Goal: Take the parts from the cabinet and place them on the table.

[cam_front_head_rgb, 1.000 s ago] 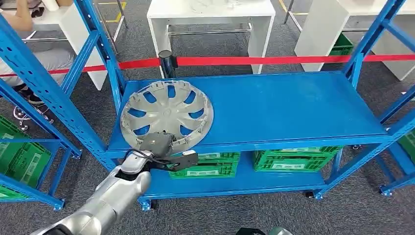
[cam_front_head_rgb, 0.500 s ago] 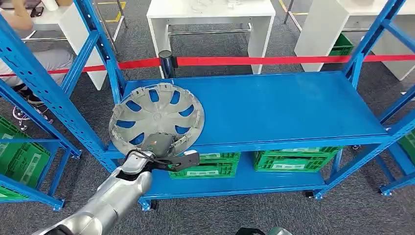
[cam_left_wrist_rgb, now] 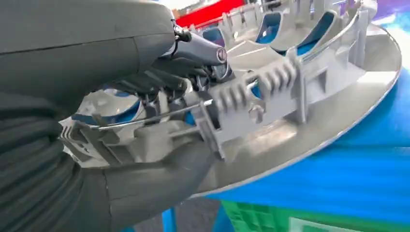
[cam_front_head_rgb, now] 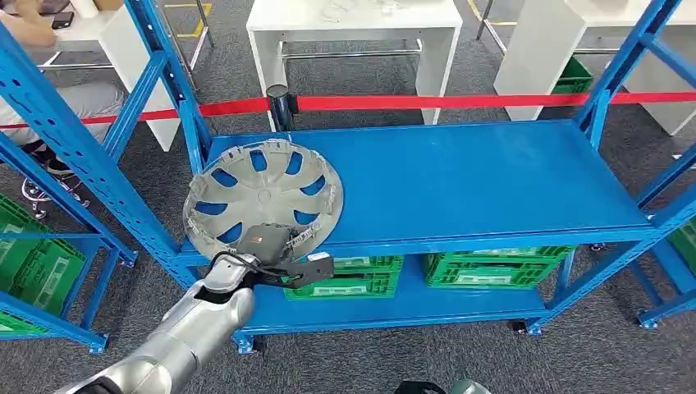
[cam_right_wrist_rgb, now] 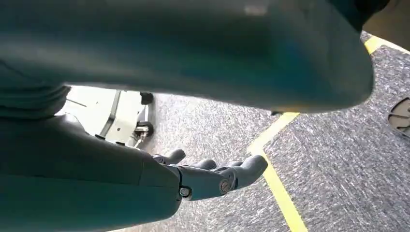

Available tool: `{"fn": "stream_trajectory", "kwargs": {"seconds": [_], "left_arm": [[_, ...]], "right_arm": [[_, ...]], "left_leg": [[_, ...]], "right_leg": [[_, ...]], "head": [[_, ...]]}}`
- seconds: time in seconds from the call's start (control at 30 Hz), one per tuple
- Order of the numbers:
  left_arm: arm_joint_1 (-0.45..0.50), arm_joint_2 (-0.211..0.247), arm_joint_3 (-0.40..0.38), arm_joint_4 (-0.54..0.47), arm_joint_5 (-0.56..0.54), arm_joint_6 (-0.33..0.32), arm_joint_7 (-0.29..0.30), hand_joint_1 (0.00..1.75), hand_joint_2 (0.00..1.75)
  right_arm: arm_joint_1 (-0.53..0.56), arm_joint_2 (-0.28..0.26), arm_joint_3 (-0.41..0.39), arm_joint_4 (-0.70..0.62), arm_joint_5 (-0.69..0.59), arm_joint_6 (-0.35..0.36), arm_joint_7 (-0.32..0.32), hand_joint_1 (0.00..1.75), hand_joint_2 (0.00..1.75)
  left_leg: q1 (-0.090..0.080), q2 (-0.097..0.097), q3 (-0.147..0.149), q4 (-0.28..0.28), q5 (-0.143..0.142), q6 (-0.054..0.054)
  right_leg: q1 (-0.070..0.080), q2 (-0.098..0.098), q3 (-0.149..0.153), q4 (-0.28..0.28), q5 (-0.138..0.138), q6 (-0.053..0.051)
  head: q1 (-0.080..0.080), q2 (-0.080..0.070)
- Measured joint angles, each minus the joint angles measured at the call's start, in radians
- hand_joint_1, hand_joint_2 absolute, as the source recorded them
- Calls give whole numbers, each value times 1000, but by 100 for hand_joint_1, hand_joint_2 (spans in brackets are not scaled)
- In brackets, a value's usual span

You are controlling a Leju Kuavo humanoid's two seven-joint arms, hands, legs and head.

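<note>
A grey plastic hubcap [cam_front_head_rgb: 263, 195] sits at the left end of the blue shelf [cam_front_head_rgb: 476, 180], tilted, inner side up, with its near edge past the shelf front. My left hand [cam_front_head_rgb: 268, 246] grips that near rim from the front. In the left wrist view the dark fingers [cam_left_wrist_rgb: 193, 50] lie over the ribbed clips inside the hubcap [cam_left_wrist_rgb: 314, 92] and the thick thumb [cam_left_wrist_rgb: 150, 186] presses under the rim. My right hand [cam_right_wrist_rgb: 212, 176] hangs beside my body above grey carpet, fingers loosely extended, holding nothing.
Blue rack uprights [cam_front_head_rgb: 176, 90] flank the hubcap on its left. Green crates [cam_front_head_rgb: 492, 267] stand on the lower shelf. A red barrier tape [cam_front_head_rgb: 451, 101] runs behind the rack, with white tables [cam_front_head_rgb: 353, 25] beyond. A person [cam_front_head_rgb: 49, 90] sits at the far left.
The hubcap, held by my left hand, has shifted left along the shelf over the last second; in the last half second it has barely moved.
</note>
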Motion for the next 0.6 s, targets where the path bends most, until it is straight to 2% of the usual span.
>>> {"fn": "stream_trajectory", "kwargs": {"seconds": [0.03,0.07,0.6], "left_arm": [[0,0,0,0,-2,2,3,0,175],[0,-1,0,0,-4,2,5,0,0],[15,2,-2,4,-24,-7,13,0,0]], "right_arm": [[0,0,0,0,0,0,0,0,0],[-1,0,0,0,0,0,0,0,0],[-6,0,-1,0,8,0,0,0,0]], "left_leg": [[0,0,0,0,0,0],[0,0,2,0,0,0],[0,-1,8,0,0,0]], "right_leg": [[0,0,0,0,0,0],[0,0,0,0,0,0],[0,0,2,0,-1,1]], "head": [[0,0],[0,0],[0,0]]}}
